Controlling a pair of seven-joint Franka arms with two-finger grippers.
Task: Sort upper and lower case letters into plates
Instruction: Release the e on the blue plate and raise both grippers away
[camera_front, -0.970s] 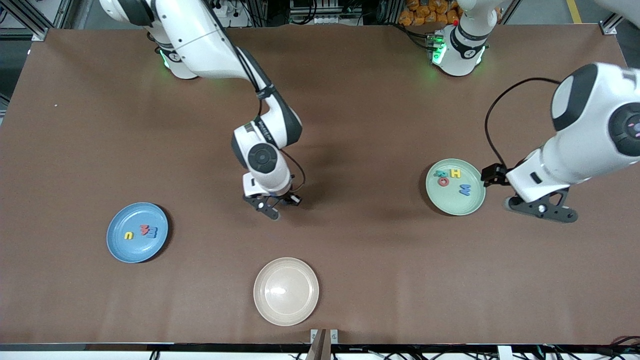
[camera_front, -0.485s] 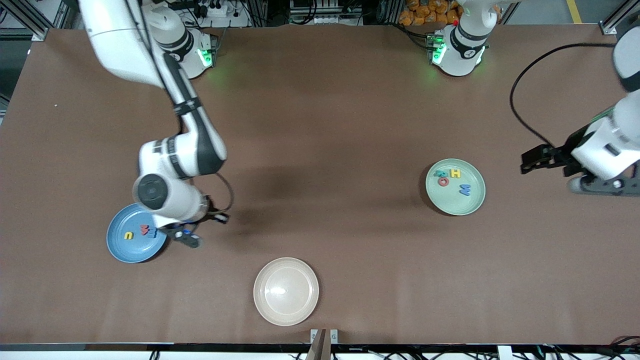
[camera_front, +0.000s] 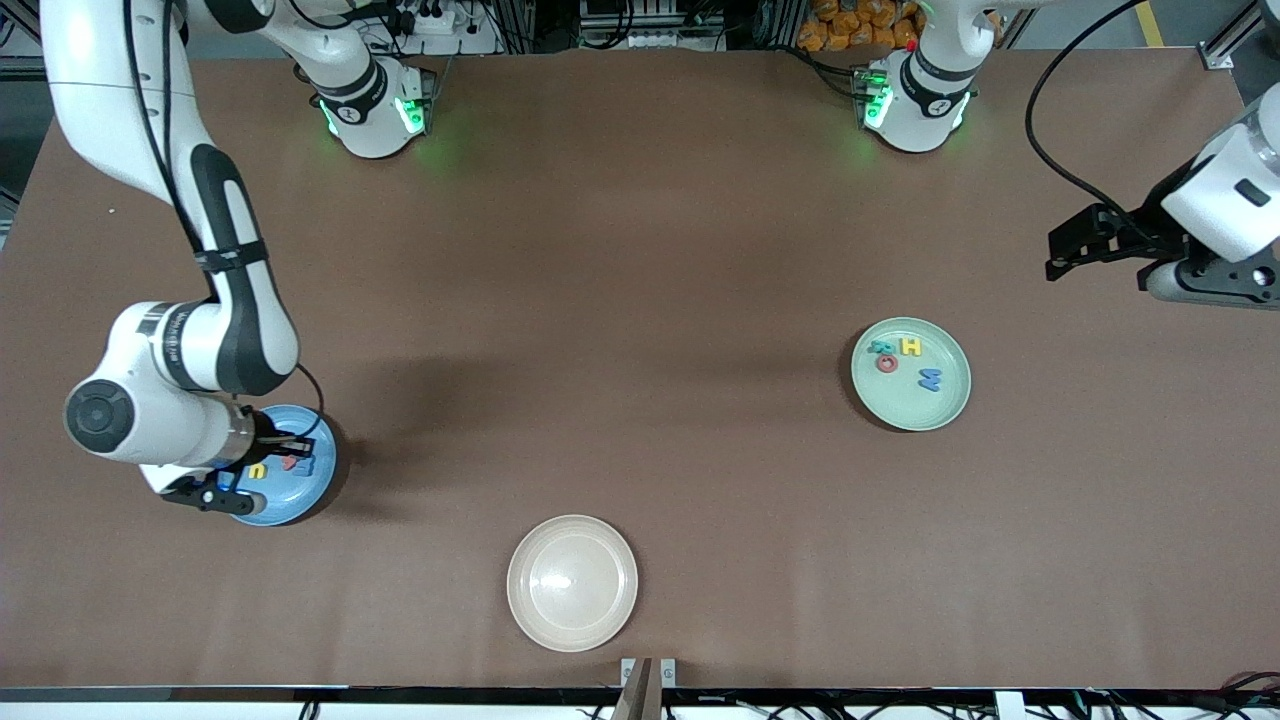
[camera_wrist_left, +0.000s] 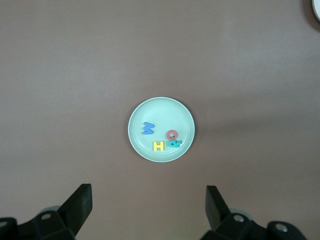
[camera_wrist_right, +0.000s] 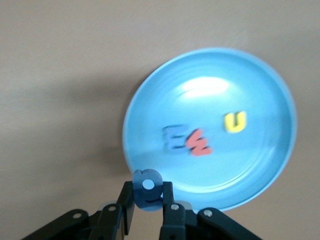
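My right gripper (camera_front: 222, 491) hangs over the edge of the sky blue plate (camera_front: 305, 502) toward the right arm's end of the table. It is shut on a small blue foam letter (camera_wrist_right: 147, 189). In that plate (camera_wrist_right: 260, 90) lie a yellow u (camera_wrist_right: 234, 122), a red letter (camera_wrist_right: 200, 144) and a dark blue E (camera_wrist_right: 175, 138). The mint green plate (camera_front: 945, 405) holds a yellow H (camera_front: 911, 347), a red O (camera_front: 886, 364), a teal letter (camera_front: 881, 347) and a blue W (camera_front: 931, 379). My left gripper (camera_wrist_left: 148, 205) is open and empty, high above the table beside that plate (camera_wrist_left: 160, 112).
A cream-beige plate (camera_front: 572, 583) lies empty near the table's front edge, between the two other plates. The brown table (camera_front: 640, 300) is bare in its middle. Both arm bases (camera_front: 365, 110) stand along the edge farthest from the front camera.
My right arm has swung from the table's middle to the sky blue plate with the blue letter. My left arm has drawn back from the mint plate toward its end of the table.
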